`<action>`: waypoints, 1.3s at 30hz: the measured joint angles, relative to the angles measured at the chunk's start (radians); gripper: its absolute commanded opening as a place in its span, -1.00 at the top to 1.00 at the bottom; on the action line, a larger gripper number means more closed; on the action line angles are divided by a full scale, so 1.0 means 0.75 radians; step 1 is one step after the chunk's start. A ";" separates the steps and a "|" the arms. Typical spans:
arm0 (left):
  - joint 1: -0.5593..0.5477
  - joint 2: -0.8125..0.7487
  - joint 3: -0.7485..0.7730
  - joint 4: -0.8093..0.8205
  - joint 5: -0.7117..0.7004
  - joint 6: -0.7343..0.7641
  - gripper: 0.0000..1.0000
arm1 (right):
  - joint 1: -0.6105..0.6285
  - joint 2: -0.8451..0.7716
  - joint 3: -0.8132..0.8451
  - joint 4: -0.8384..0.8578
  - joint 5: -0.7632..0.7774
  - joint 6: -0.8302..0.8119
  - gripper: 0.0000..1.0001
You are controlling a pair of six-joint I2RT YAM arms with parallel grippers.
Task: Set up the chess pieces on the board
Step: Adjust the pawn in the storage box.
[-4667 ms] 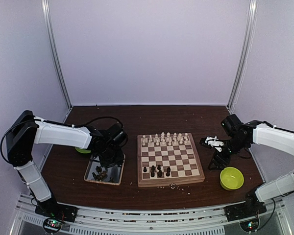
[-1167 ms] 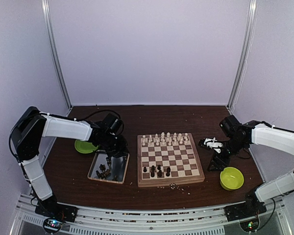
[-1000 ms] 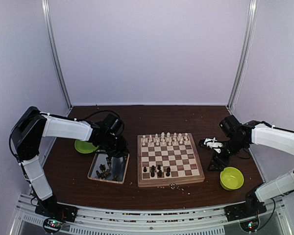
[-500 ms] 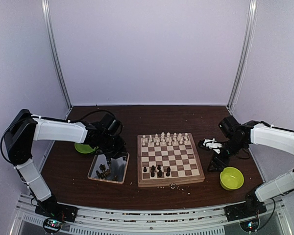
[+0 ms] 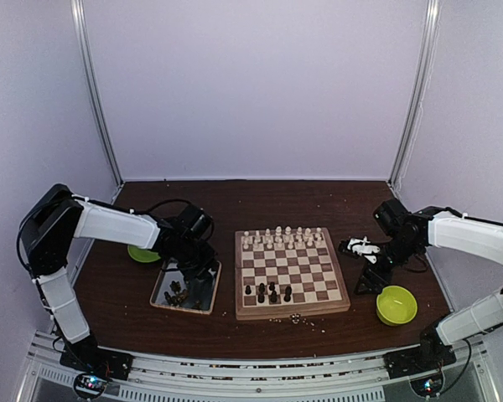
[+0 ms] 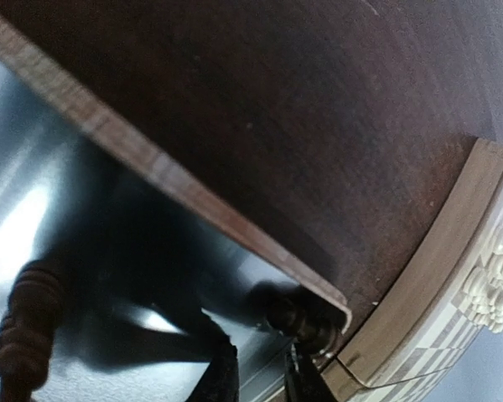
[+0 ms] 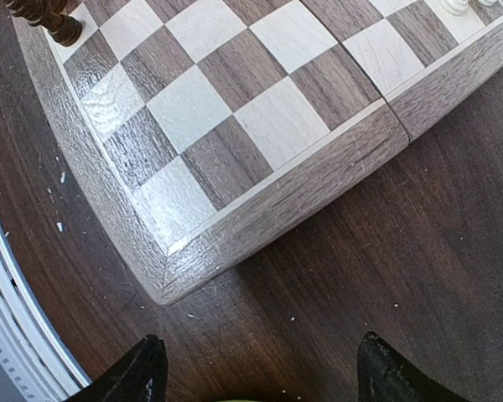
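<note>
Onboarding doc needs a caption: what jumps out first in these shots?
The board sits in the middle, with pale chessmen lined along its far rows and only a few dark chess pieces near its front. Left of it, the left pincer hangs over a metal tray holding more dark pieces.
</note>
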 measured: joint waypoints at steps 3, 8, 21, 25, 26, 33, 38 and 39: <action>0.004 0.036 0.052 -0.027 0.014 -0.002 0.67 | 0.000 0.002 0.000 -0.001 0.000 0.000 -0.56; 0.035 0.106 0.166 -0.131 0.063 0.022 0.68 | 0.000 0.002 0.001 -0.004 0.001 -0.001 -0.56; 0.055 0.027 0.161 -0.221 0.090 0.580 0.65 | 0.019 0.001 0.002 -0.014 0.001 -0.004 -0.57; 0.055 -0.129 0.127 -0.213 0.049 0.878 0.44 | 0.031 0.001 0.003 -0.017 0.004 -0.004 -0.58; 0.055 -0.157 0.127 -0.208 0.037 0.920 0.40 | 0.032 0.001 0.003 -0.017 0.005 -0.004 -0.58; 0.068 -0.141 0.081 -0.091 0.011 0.841 0.46 | 0.033 0.001 0.003 -0.018 0.021 -0.004 -0.58; 0.069 -0.035 0.044 -0.016 0.040 0.616 0.48 | 0.033 0.001 0.003 -0.018 0.024 -0.003 -0.58; 0.069 -0.020 0.044 -0.008 0.042 0.564 0.49 | 0.033 0.001 0.003 -0.018 0.024 -0.004 -0.58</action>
